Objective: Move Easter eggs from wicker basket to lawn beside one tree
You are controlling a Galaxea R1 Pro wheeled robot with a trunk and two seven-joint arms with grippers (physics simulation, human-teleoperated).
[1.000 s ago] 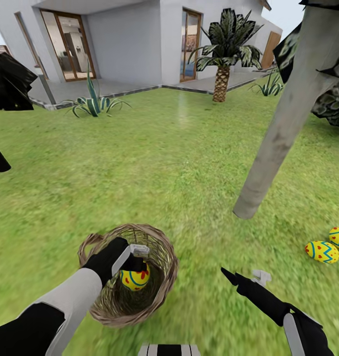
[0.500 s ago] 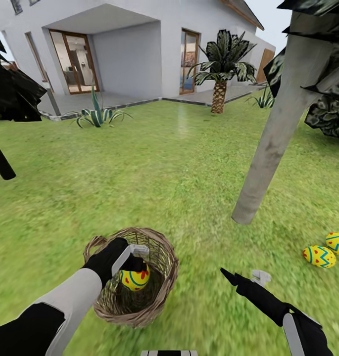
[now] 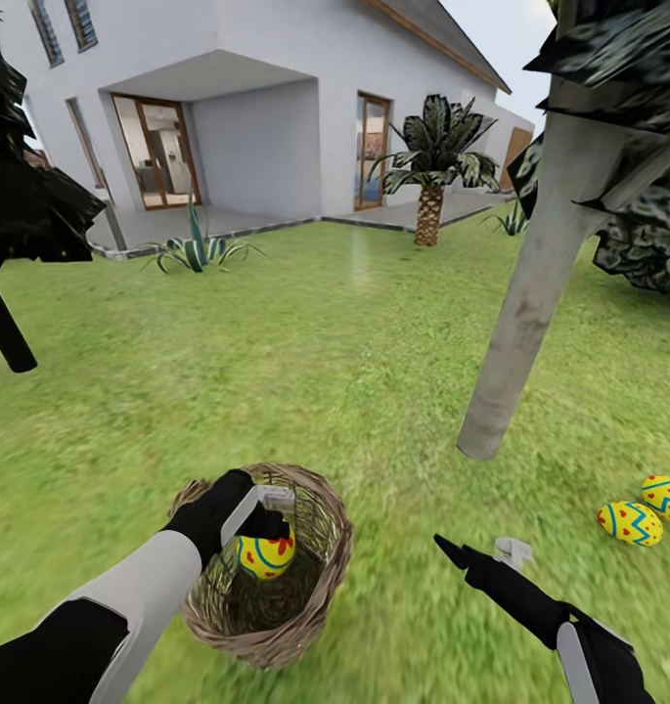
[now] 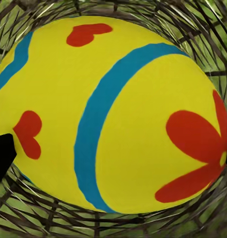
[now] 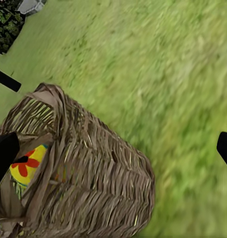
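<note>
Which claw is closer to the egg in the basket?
Left. The left claw is clamped on the egg inside the basket; the right claw hovers open over grass beside it.

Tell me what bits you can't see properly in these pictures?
- Left gripper fingertips: head view, hidden behind the egg inside the wicker basket.
- Basket floor: head view, dark, blocked by egg and arm.
- Tree top: cut off by the picture's edge.

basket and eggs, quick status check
Left gripper shut on third egg inside wicker basket. Right gripper open, empty, over lawn. Two eggs already on grass near grey tree. Nothing in the way.
</note>
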